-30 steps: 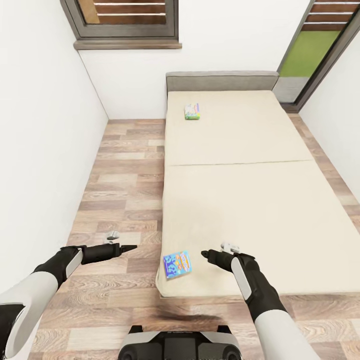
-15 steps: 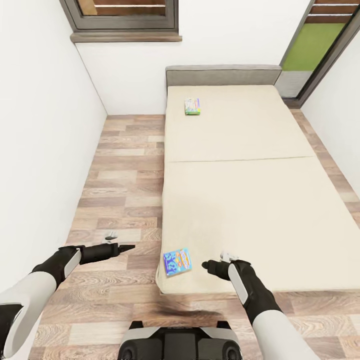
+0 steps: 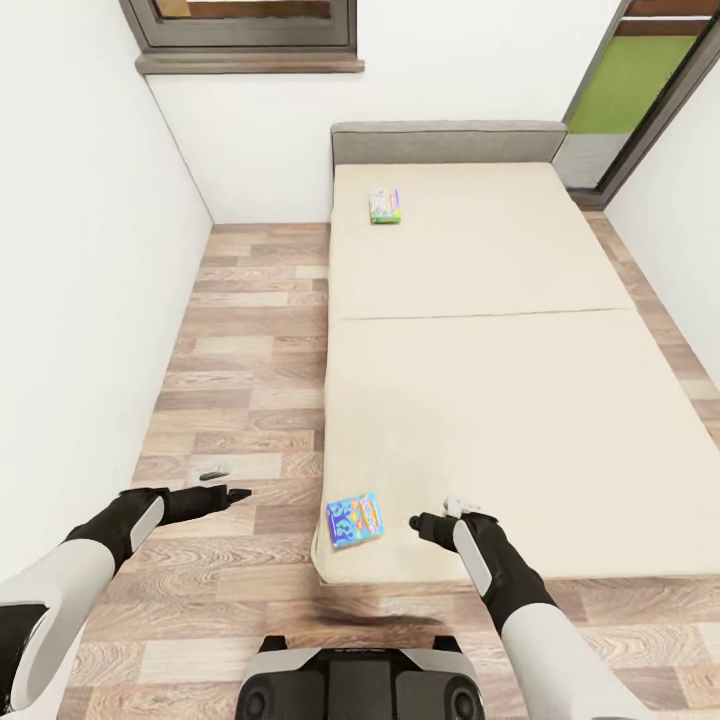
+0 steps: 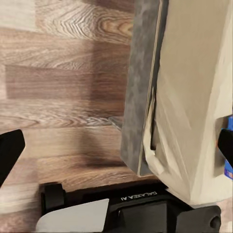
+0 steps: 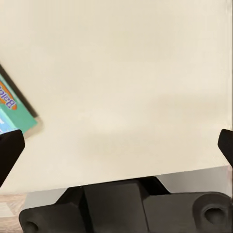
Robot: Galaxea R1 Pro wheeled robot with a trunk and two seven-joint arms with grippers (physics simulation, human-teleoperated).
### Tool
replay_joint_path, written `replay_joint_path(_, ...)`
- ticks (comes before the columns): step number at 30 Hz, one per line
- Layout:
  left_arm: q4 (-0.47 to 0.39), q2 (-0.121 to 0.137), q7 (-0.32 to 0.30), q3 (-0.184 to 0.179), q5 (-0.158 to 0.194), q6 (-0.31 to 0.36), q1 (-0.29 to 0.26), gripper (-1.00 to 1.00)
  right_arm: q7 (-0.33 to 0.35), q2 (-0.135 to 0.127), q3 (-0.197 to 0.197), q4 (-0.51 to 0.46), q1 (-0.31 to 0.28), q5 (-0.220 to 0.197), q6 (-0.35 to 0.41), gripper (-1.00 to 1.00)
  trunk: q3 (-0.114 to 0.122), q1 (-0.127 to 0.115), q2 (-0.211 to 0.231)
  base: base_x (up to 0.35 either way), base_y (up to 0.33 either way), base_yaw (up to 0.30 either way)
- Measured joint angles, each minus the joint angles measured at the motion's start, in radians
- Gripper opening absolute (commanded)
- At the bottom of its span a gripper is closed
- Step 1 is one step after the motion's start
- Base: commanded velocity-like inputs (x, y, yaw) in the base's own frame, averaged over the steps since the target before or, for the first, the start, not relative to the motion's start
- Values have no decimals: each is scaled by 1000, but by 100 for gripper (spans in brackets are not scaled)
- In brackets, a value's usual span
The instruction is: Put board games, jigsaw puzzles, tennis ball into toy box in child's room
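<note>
The bed (image 3: 520,400) with its beige mattress runs away from me to a grey headboard. A blue cartoon board game (image 3: 354,520) lies flat near the mattress's near left corner. A pale multicoloured board game (image 3: 385,206) lies far off by the headboard. My right gripper (image 3: 418,522) hovers open over the mattress just right of the blue game, whose corner (image 5: 12,109) shows in the right wrist view. My left gripper (image 3: 240,493) is open above the floor, left of the bed's corner (image 4: 145,145). Both grippers are empty. The table and toy box are out of view.
A white wall (image 3: 70,300) stands close on the left, leaving a strip of wood-plank floor (image 3: 250,350) between it and the bed. A dark-framed window (image 3: 245,25) is at the far wall and a doorway (image 3: 640,90) at the far right. My base (image 3: 360,685) sits at the bed's foot.
The whole view has shifted a little, the window sliding up out of frame. Both arms have moved slightly apart. The two games lie as before.
</note>
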Motion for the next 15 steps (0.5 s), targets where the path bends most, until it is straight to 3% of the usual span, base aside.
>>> replay_joint_path(3, -6, -5, 40, 1, 4, -5, -2, 100, -26, 8, 6, 6, -6, 5, -8, 100, 0, 0, 0, 0, 0, 0)
replay_joint_path(7, -25, -27, 36, 1, 4, -6, -2, 100, -34, 9, 6, 2, -1, 9, -14, 100, 0, 0, 0, 0, 0, 0)
replay_joint_path(15, -41, -28, 31, 0, 2, -4, -2, 100, -27, 0, 2, -9, 9, 9, -19, 100, 0, 0, 0, 0, 0, 0)
